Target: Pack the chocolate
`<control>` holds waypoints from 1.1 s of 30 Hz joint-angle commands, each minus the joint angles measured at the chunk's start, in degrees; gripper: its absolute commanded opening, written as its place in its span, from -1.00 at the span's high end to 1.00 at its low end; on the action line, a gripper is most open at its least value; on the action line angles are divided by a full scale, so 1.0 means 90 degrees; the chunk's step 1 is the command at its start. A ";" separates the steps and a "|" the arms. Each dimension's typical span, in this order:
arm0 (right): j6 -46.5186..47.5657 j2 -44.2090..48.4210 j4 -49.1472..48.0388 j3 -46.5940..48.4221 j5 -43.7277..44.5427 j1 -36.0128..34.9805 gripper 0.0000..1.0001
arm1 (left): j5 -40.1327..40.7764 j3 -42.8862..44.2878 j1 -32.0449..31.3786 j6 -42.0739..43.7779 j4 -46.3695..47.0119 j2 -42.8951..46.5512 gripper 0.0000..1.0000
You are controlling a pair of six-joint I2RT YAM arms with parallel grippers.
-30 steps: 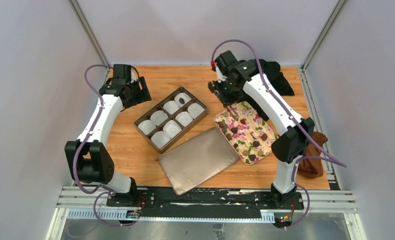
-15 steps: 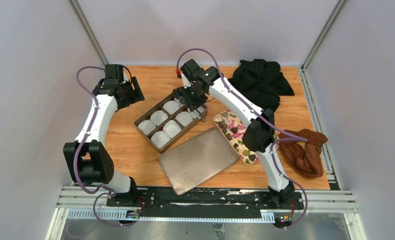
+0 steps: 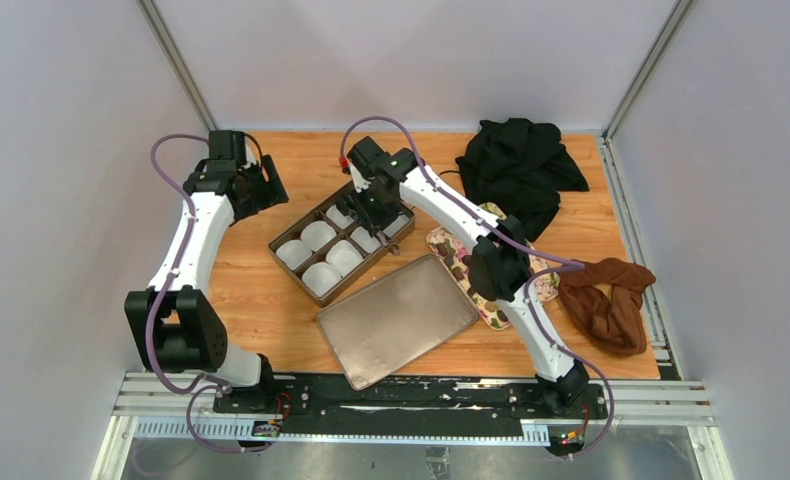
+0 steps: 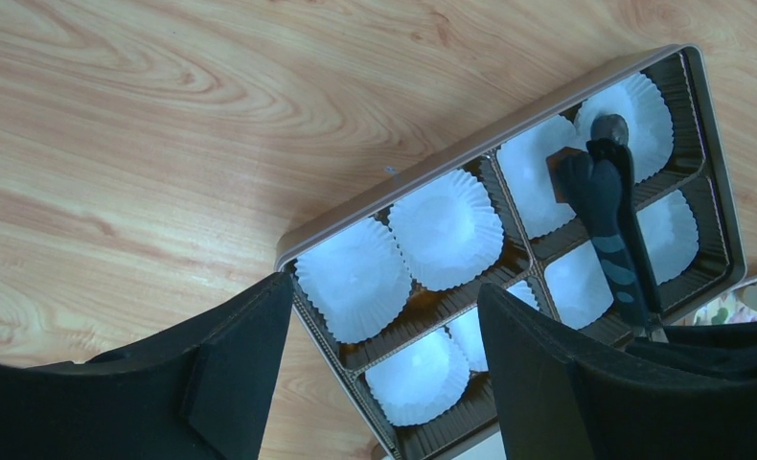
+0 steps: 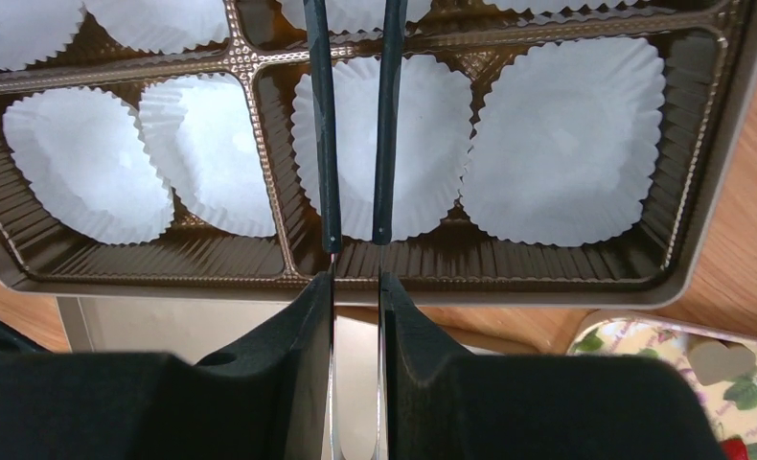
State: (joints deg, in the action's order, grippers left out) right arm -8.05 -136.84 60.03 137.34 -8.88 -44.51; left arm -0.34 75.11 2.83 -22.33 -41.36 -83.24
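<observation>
Tongs clenched in right gripper (image 4: 595, 172), chocolate piece at their tips over a paper cup (image 4: 523, 196) in the brown box (image 4: 470, 153) (centre of the top view); left gripper (image 3: 263, 186) released, jaws wide, hovering upper left of that view, clear of the box.

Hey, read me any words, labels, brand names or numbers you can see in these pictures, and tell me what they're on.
No text can be read.
Flowered tray: tiny marks beside a leaf, too blurred to read.
Box: no lettering shows.
</observation>
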 commanded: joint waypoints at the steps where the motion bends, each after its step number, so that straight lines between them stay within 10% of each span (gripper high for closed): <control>1: 0.0048 -0.0215 0.0022 0.0238 -0.0136 -0.0102 0.73 | -0.0039 -0.0084 0.0029 0.0028 -0.0046 0.0115 -0.52; 14: 0.0039 -0.0265 0.0029 0.0258 -0.0082 -0.0113 0.16 | -0.0125 -0.0053 0.0032 0.0098 -0.0054 0.0105 -0.52; 26: 0.0010 0.0722 0.0015 0.0016 0.0044 -0.0108 0.68 | -0.0163 -0.0062 0.0037 0.0098 -0.0053 0.0127 -0.52; 33: -0.0090 0.2759 -0.0029 -0.1939 0.0794 0.0147 0.72 | -0.0374 -0.0026 0.0033 0.0090 -0.0035 0.0118 -0.52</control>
State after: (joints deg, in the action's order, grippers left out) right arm -7.99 -124.31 58.63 128.27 -6.85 -44.56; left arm -1.37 74.98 2.83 -22.31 -41.47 -83.22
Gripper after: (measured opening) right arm 0.238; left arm 0.759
